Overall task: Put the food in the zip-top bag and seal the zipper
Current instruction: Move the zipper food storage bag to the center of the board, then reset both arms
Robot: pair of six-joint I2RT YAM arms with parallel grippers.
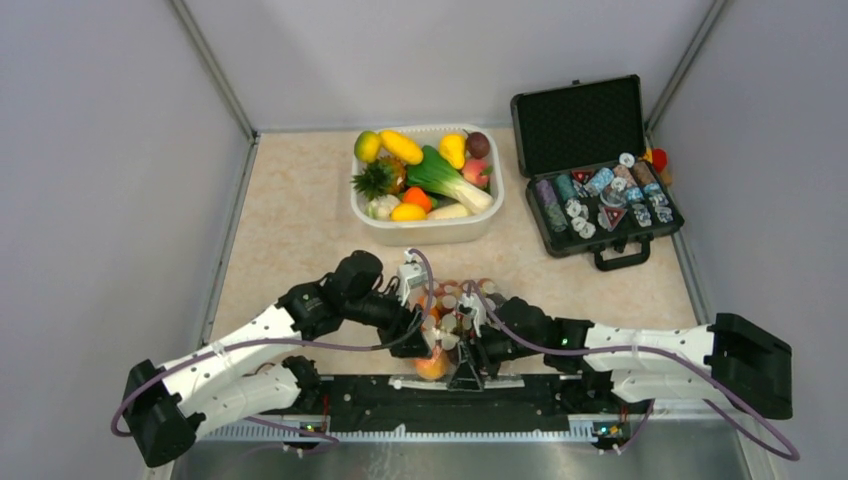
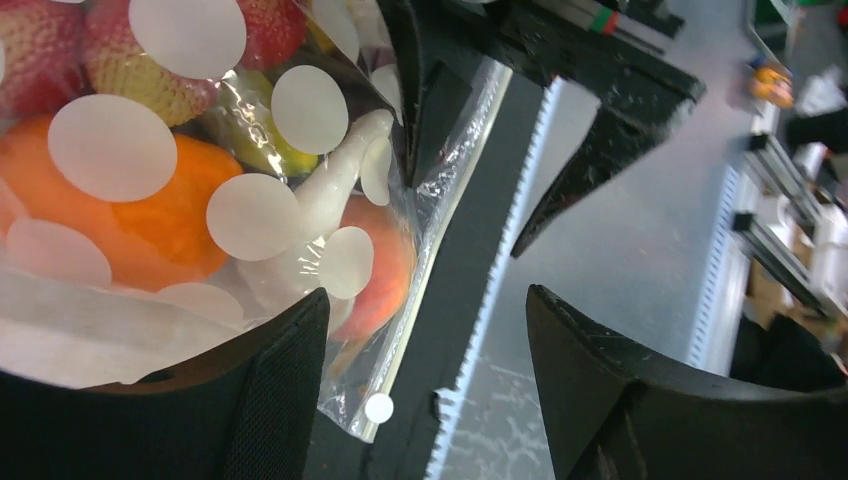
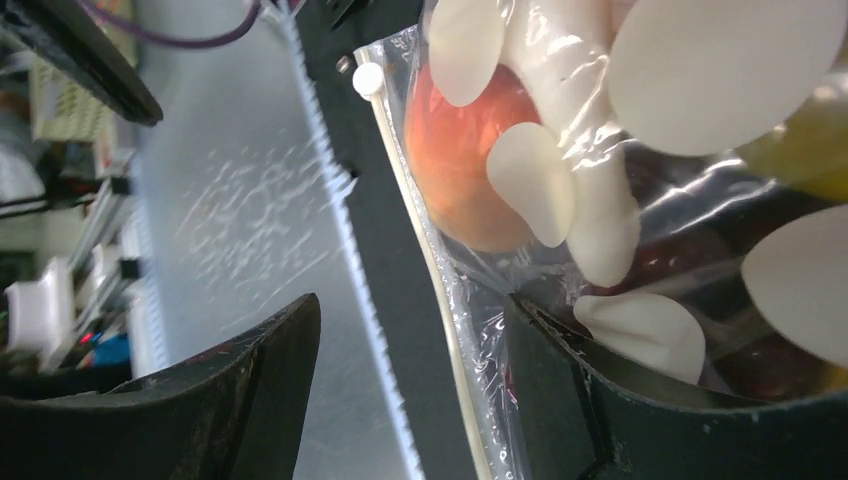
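The zip-top bag (image 1: 452,312), clear with white dots, lies at the near table edge between my two grippers, and it holds the food. In the left wrist view the bag (image 2: 300,110) holds an orange (image 2: 150,220), a peach (image 2: 385,270) and strawberries (image 2: 130,70). The zipper (image 2: 420,300) runs between the jaws of my open left gripper (image 2: 425,390). In the right wrist view the peach (image 3: 460,170) and dark grapes (image 3: 700,260) show through the bag. The zipper (image 3: 440,290) passes between the jaws of my open right gripper (image 3: 410,390). The two grippers, left (image 1: 420,330) and right (image 1: 472,345), flank the bag.
A white tub (image 1: 480,225) with several more toy fruits and vegetables stands behind the bag. An open black case (image 1: 600,200) with chips sits at the back right. A black rail (image 1: 440,392) with a toothed edge runs under the bag's near edge.
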